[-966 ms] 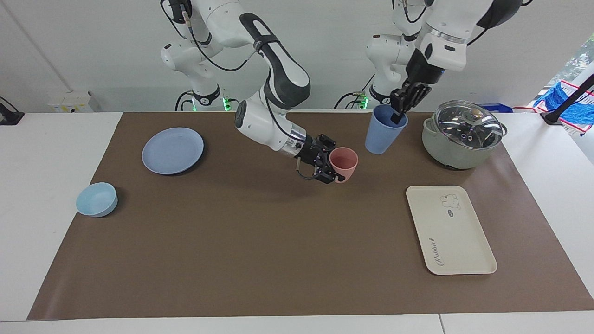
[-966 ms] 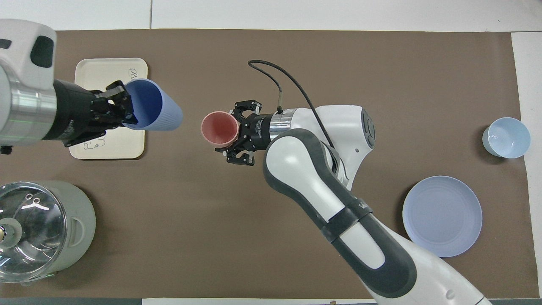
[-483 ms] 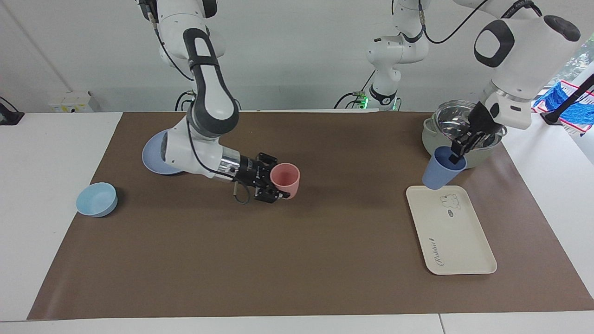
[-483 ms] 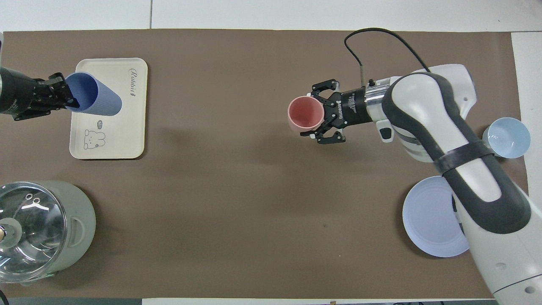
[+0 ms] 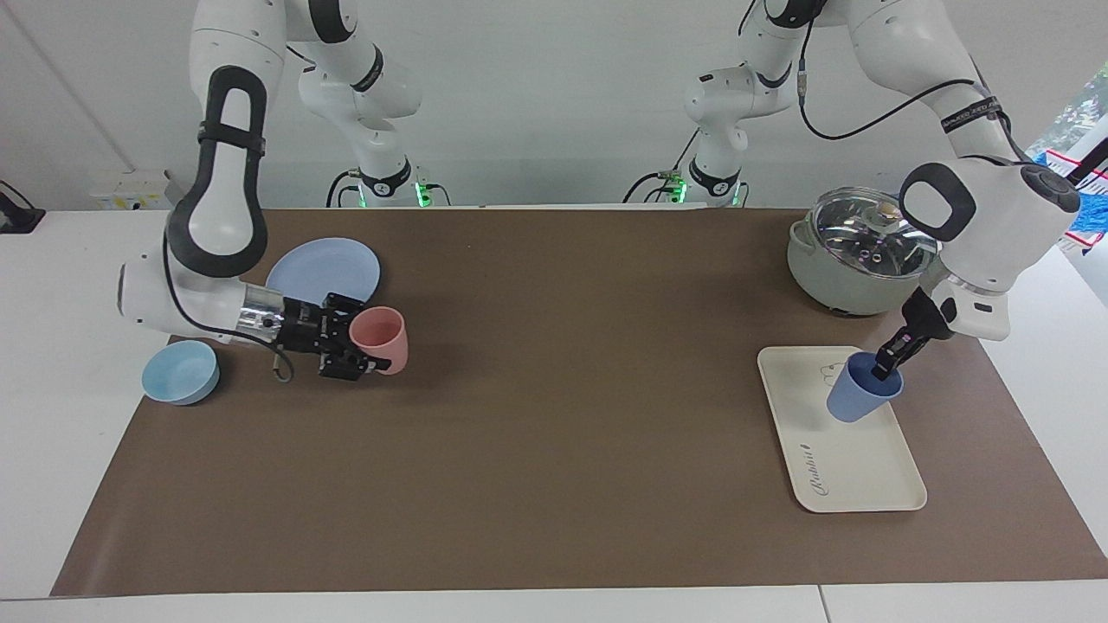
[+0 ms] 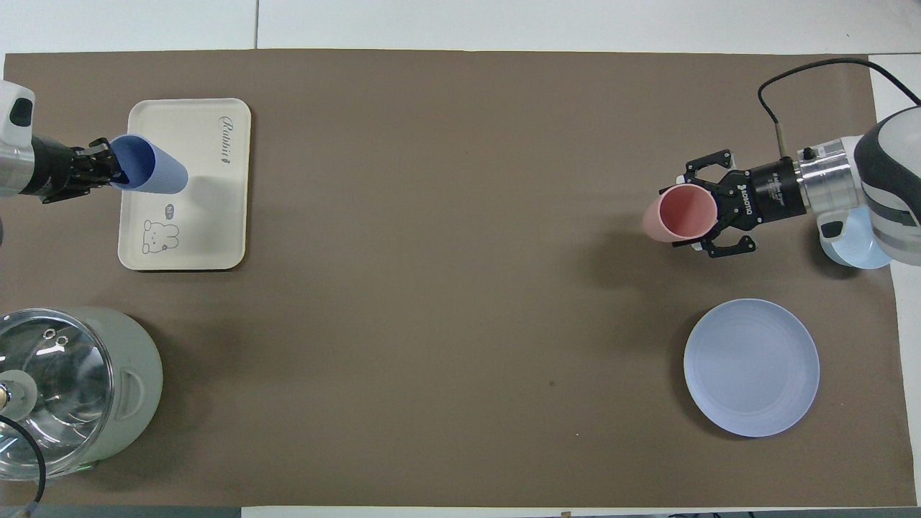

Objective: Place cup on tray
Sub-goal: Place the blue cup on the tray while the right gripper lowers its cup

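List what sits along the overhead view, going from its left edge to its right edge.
Pot → left gripper with the blue cup over the tray → pink cup in the right gripper → blue plate → light-blue bowl.

The cup (image 5: 862, 397) and pink tumbler (image 5: 381, 337) look like matt plastic. The tray (image 5: 853, 467) is smooth, faintly sheened plastic. A matt brown mat (image 5: 554, 450) covers the white desk (image 5: 52, 285). The pot's (image 5: 844, 281) lid (image 5: 866, 232) is glossy glass.
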You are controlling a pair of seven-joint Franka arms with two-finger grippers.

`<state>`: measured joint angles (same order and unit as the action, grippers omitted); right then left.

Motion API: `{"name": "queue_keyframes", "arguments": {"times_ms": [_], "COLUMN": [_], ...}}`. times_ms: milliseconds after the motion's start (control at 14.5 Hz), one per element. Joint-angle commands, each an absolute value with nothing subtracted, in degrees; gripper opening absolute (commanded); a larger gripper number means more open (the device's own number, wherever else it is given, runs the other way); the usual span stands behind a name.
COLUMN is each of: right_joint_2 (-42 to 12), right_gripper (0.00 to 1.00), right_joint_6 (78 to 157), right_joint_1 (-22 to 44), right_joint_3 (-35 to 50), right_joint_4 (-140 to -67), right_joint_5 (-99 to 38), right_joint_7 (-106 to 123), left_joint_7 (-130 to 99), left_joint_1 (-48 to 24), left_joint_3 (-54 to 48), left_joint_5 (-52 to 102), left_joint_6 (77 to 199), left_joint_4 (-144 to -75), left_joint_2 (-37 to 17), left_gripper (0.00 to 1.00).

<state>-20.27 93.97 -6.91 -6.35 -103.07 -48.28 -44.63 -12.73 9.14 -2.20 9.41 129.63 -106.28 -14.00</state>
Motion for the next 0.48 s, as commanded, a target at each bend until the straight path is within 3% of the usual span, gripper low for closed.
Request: {"name": "queue_keyframes", "arguments": {"times_ms": [0,414], "right_joint_2": [-26.0,-39.2], "right_gripper": [0.0,0.0], "right_joint_6": [89.5,79.1], "right_joint_1": [-10.6,-13.9], "right_joint_3": [-5.3,-5.1], "right_joint_4": [-96.6,-82.6], "right_joint_5": [-43.1,-36.3], "right_joint_7": [-38.6,-33.8], "left_joint_7": [-11.3,-11.2], "left_joint_1": [9.6,8.7], "left_joint_3": [-2.7,-2.8], "left_joint_5": [9.8,10.4], "left_joint_6": [135.9,136.7], "left_joint_4": [-112.6,-114.9], "left_joint_2": [-12.1,-12.0], "left_gripper": [0.0,0.0]}}
